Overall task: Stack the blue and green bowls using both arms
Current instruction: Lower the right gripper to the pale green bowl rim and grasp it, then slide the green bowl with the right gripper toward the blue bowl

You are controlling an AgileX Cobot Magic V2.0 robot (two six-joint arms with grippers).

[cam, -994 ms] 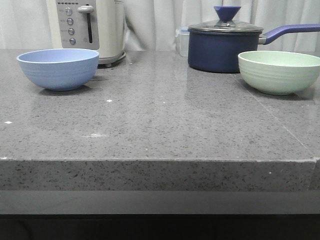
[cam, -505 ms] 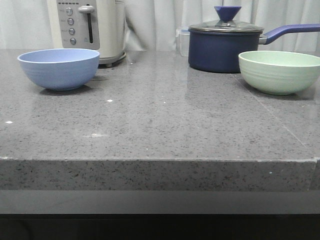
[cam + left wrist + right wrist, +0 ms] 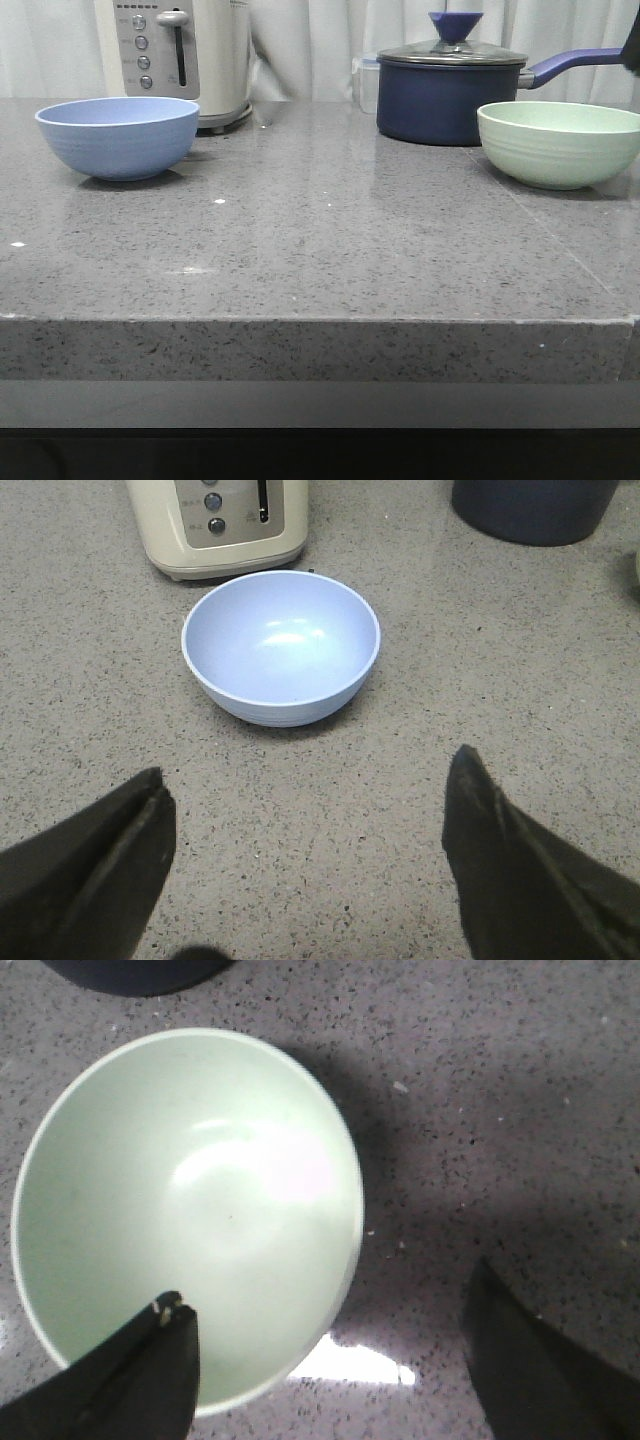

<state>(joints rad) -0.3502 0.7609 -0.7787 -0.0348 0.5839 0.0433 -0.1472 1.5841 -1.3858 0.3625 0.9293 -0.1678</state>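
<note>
The blue bowl (image 3: 117, 136) stands upright and empty at the far left of the grey counter; it also shows in the left wrist view (image 3: 281, 646). My left gripper (image 3: 308, 785) is open and empty, above the counter short of the blue bowl. The green bowl (image 3: 557, 142) stands upright and empty at the far right; it also shows in the right wrist view (image 3: 185, 1210). My right gripper (image 3: 330, 1290) is open above the green bowl's rim, one finger over the inside, the other over the counter outside. A dark bit of the right arm (image 3: 632, 42) shows at the front view's right edge.
A cream toaster (image 3: 180, 55) stands just behind the blue bowl. A dark navy lidded saucepan (image 3: 450, 88) with a long blue handle (image 3: 575, 65) stands behind and left of the green bowl. The counter's front edge (image 3: 320, 322) runs across the front view.
A dark bit of the right arm has come into the front view at the upper right edge. The bowls have not moved.
</note>
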